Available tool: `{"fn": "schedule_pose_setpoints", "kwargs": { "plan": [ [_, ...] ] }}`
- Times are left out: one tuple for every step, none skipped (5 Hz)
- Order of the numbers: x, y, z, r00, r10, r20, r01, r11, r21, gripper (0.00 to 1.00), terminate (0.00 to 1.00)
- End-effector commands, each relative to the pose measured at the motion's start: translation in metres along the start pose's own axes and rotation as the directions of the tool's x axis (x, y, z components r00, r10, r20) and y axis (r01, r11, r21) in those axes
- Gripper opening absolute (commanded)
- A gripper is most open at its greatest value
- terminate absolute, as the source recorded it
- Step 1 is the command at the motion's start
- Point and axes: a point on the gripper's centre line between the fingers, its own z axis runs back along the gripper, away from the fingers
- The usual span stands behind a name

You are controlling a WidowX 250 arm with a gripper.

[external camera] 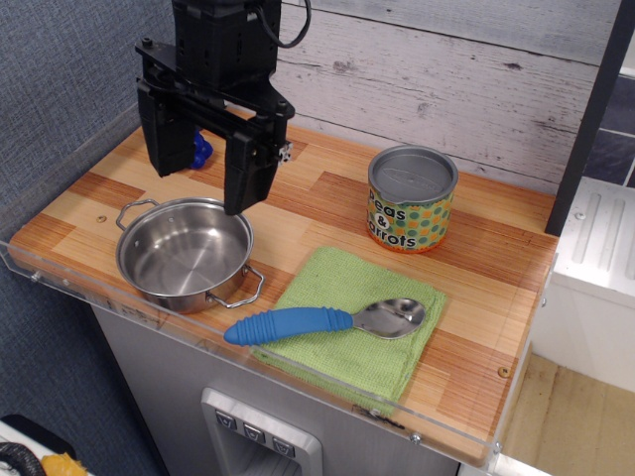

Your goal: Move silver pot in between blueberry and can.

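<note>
The silver pot [186,255] sits empty at the front left of the wooden table, with two wire loop handles. My gripper [205,177] hangs open just above the pot's far rim, its two black fingers [248,174] wide apart and empty. The blueberry [202,150] lies behind the gripper at the back left and is mostly hidden by the fingers. The can [411,198] with the "peas & carrots" label stands upright at the back right.
A green cloth [352,332] lies at the front middle with a blue-handled metal spoon [327,320] on it. A clear plastic rim [60,283] borders the table. A plank wall [446,69] stands behind.
</note>
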Motion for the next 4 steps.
{"fn": "schedule_pose_setpoints", "kwargs": {
  "plan": [
    [0.0, 0.0, 0.0, 1.0, 0.0, 0.0, 0.0, 1.0, 0.0, 1.0, 0.0],
    [-0.005, 0.02, -0.008, 0.994, 0.103, 0.025, -0.103, 0.995, -0.02, 1.0, 0.0],
    [-0.009, 0.045, -0.03, 0.982, 0.189, -0.027, -0.189, 0.982, -0.013, 1.0, 0.0],
    [-0.007, 0.065, -0.05, 0.968, 0.253, -0.009, -0.253, 0.967, -0.016, 1.0, 0.0]
  ]
}}
